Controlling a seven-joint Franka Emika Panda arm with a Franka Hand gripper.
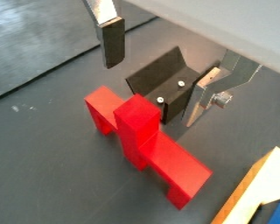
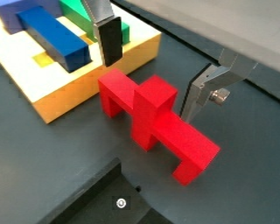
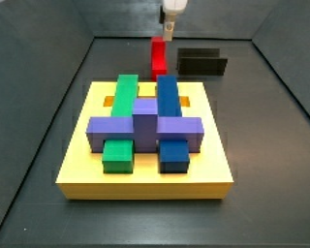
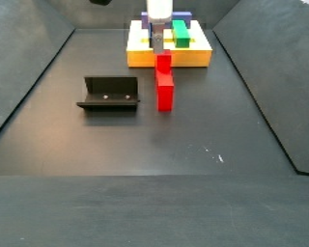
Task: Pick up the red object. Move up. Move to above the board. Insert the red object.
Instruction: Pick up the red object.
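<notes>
The red object (image 1: 149, 144) lies on the dark floor with its central bar standing up, shown in both wrist views (image 2: 149, 118). My gripper (image 1: 154, 92) hangs open just above it. One finger (image 1: 111, 44) and the other finger (image 1: 205, 96) stand well apart on either side of the bar, touching nothing. In a side view the gripper (image 3: 170, 29) hovers over the red object (image 3: 159, 55), behind the yellow board (image 3: 144, 179). The board (image 2: 78, 87) sits close beside the piece.
The black fixture (image 1: 154, 79) stands right beside the red object (image 4: 164, 82), to its left in a side view (image 4: 109, 94). The board (image 4: 144, 58) carries a purple block (image 3: 144, 126), a green block (image 3: 125, 92) and a blue block (image 3: 167, 92). Tray walls ring the floor.
</notes>
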